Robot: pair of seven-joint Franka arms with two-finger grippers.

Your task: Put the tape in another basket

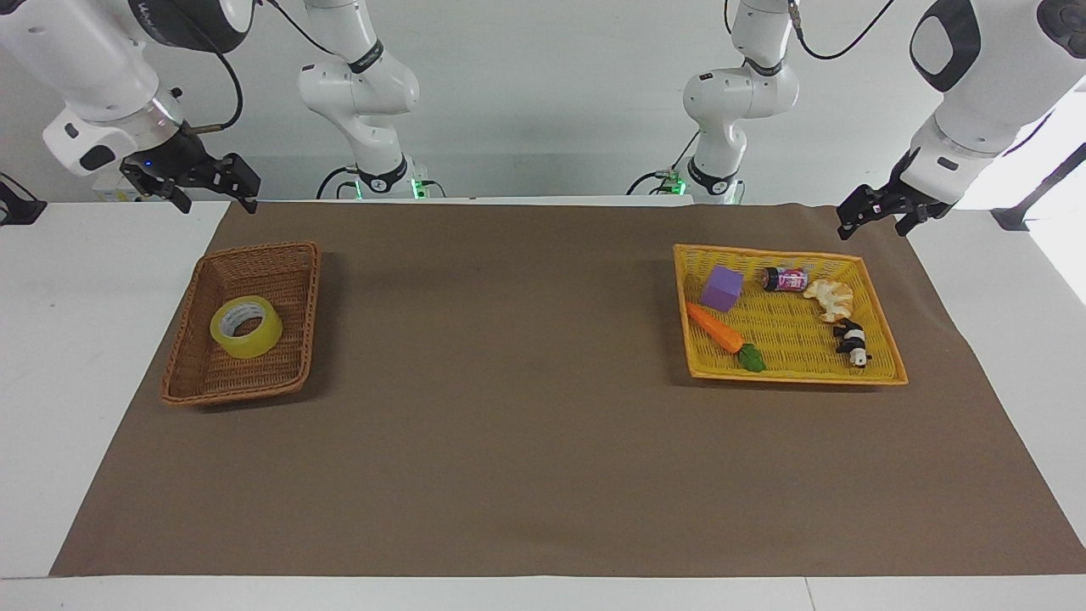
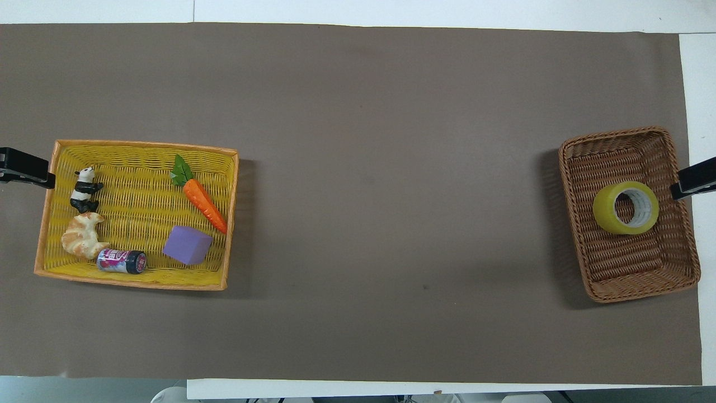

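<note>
The yellow tape (image 1: 246,327) lies flat in the brown wicker basket (image 1: 310,297) at the right arm's end of the table. It also shows in the overhead view (image 2: 625,207), inside the basket (image 2: 570,224). My right gripper (image 1: 218,199) is open and empty, raised over the mat's side edge, clear of the basket. Only its tip (image 2: 693,182) shows in the overhead view, by the basket's outer rim. My left gripper (image 1: 872,222) is open and empty and waits in the air over the mat's edge by the yellow tray.
A flat yellow woven tray (image 1: 882,361) at the left arm's end holds a carrot (image 1: 715,329), a purple block (image 1: 722,288), a can (image 1: 784,278), a croissant (image 1: 830,298) and a panda figure (image 1: 851,342). A brown mat (image 1: 509,382) covers the table.
</note>
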